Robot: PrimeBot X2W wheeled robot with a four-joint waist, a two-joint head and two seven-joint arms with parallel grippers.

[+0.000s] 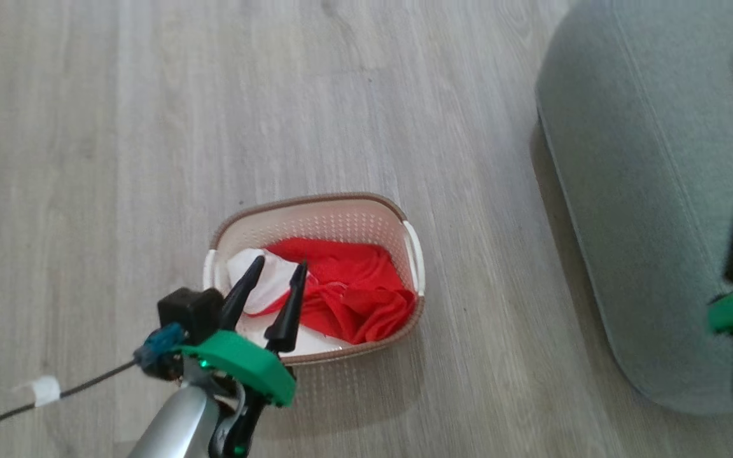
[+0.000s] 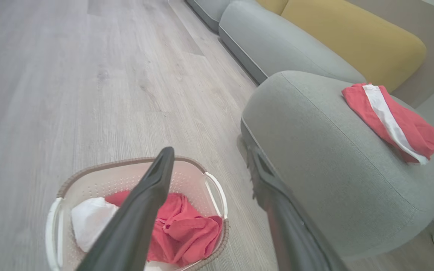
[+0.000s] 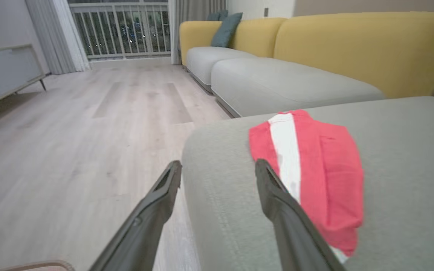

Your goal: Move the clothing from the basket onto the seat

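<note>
Your L gripper (image 1: 280, 262) was spread open w/ nothing in it. It hung over the basket (image 1: 315, 219), tips above the white bit of the clothes (image 1: 354, 289) heaped inside; couldn't tell if they touched. In head view the basket sat on the wood floor (image 1: 150, 127) approx 6 o'clock of centre. The seat (image 1: 634, 191) was at 3 o'clock, apart from it. Another red piece (image 2: 390, 116) w/ a white band lay on the seat top, at 2 o'clock in L wrist view. Your R gripper (image 3: 217, 165) was also open and empty, fingers aimed over the seat's edge, that piece at 3 o'clock of them. Yellow sofa (image 3: 352, 45) at 1 o'clock behind.
</note>
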